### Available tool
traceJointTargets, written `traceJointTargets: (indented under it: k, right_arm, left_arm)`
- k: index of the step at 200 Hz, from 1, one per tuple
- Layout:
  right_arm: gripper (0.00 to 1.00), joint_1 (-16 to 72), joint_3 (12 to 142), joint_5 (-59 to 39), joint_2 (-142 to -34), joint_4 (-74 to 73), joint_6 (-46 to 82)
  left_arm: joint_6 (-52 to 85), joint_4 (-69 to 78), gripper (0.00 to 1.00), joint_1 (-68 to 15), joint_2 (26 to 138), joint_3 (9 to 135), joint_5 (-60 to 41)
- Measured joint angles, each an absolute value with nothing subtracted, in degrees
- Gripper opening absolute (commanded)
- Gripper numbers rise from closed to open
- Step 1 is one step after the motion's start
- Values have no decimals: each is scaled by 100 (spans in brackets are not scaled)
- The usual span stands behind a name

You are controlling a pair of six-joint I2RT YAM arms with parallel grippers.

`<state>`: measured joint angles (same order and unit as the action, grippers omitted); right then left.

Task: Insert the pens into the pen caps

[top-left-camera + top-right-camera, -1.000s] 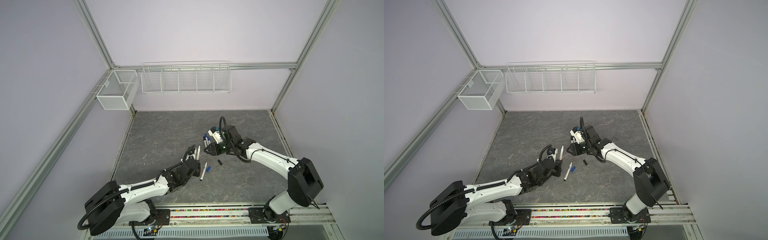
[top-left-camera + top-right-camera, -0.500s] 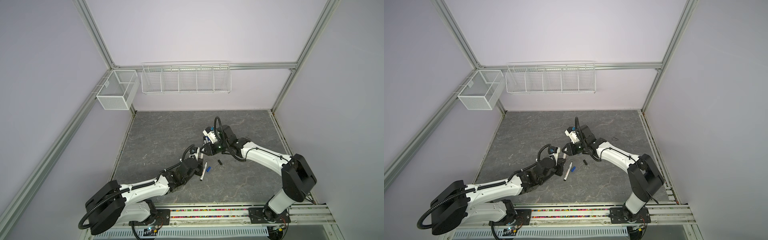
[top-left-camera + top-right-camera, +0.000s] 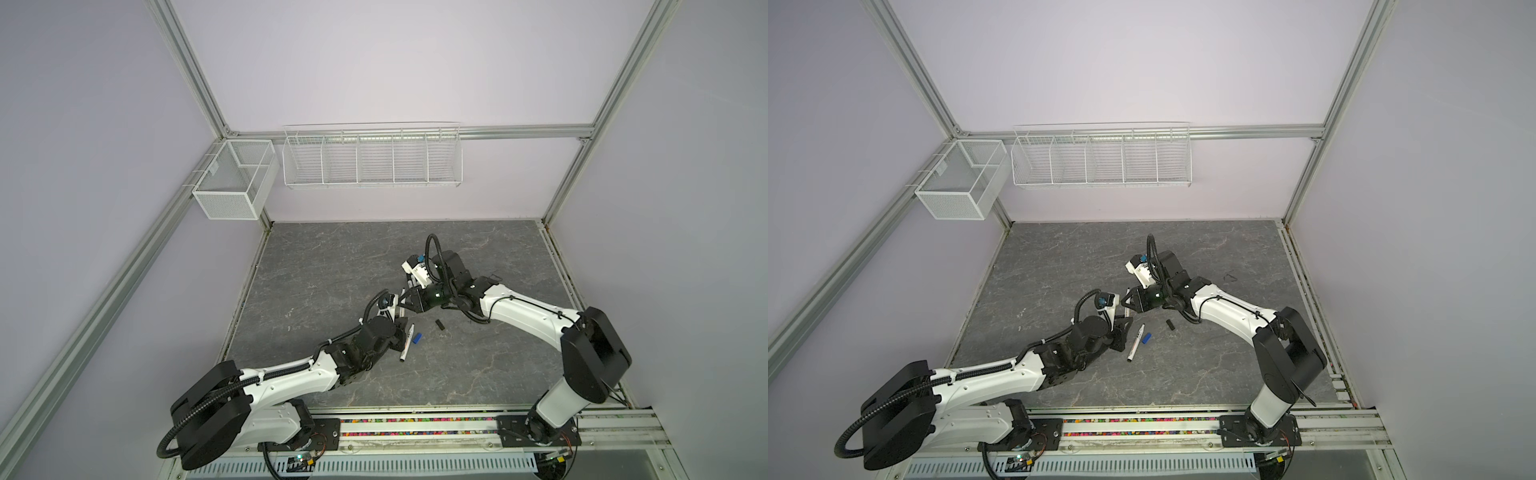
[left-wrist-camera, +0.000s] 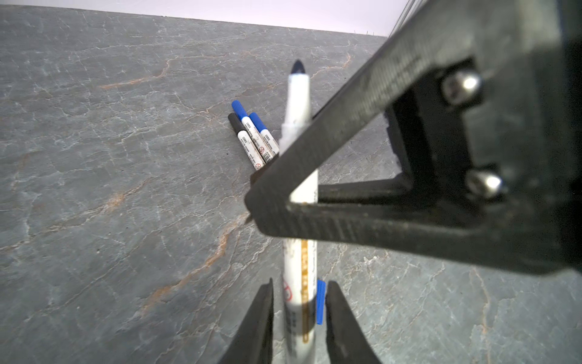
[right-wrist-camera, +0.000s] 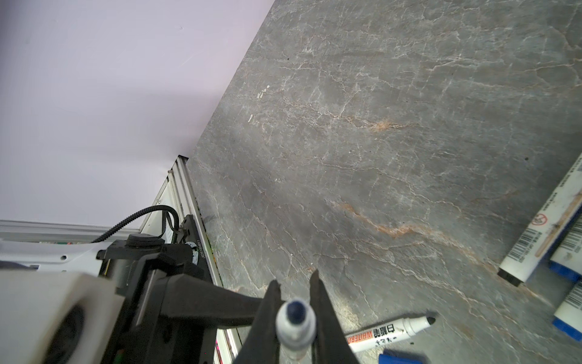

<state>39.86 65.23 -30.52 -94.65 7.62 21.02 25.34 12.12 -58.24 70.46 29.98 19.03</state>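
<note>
1. Left arm (image 3: 291, 374) and right arm (image 3: 519, 311) stretch low over the counter (image 3: 332, 270).
2. Right claw (image 5: 295, 279) clenches an uncapped pen (image 5: 296, 321); left claw (image 4: 300, 282), released, brackets its barrel.
3. The left wrist view shows three capped pens (image 4: 256, 138) beyond the claws.

Centre blocked; far table (image 3: 1079, 249) open
A held pen (image 4: 296, 107) runs between left gripper (image 4: 299, 282) and right gripper (image 5: 296, 280); loose pen (image 3: 1136, 343), blue cap (image 3: 1146, 338), black cap (image 3: 1170, 324) lie just beside.

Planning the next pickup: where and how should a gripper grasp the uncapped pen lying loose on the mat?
I'd grip the loose pen mid-barrel from straight above, jaws across its width: it lies flat, with the blue cap close beside it.
</note>
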Motion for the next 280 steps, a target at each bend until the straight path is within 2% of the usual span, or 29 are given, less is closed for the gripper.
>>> traceJointTargets:
  k: [121, 154, 176, 186, 201, 211, 246, 280]
  right_arm:
    - [11, 3986, 6523, -3618, -9463, 803, 1949]
    - [11, 3972, 6523, -3658, -9456, 805, 1949]
    - [12, 3931, 6512, -3695, -9439, 803, 1953]
    - [16, 3911, 6495, -3726, -9430, 799, 1955]
    - [34, 3889, 6471, -3739, -9402, 812, 1973]
    - [40, 3865, 6449, -3662, -9358, 871, 1984]
    - [47, 3800, 6222, -3050, -8982, 1361, 1811]
    - [49, 3948, 5964, -2185, -8853, 2075, 1575]
  left_arm:
    - [2499, 1479, 23, -5824, 7011, 2998, 1933]
    - [2547, 1476, 12, -5822, 7019, 2998, 1929]
    - [2600, 1520, 0, -5811, 7019, 2995, 1905]
    - [2600, 1535, 0, -5813, 7019, 2995, 1883]
    - [2604, 1588, 0, -5813, 7019, 2974, 1839]
    - [2624, 1579, 0, -5813, 7008, 2954, 1859]
    - [2862, 1470, 0, -5813, 6886, 2742, 2322]
    - [3085, 1323, 0, -5813, 6571, 2517, 2945]
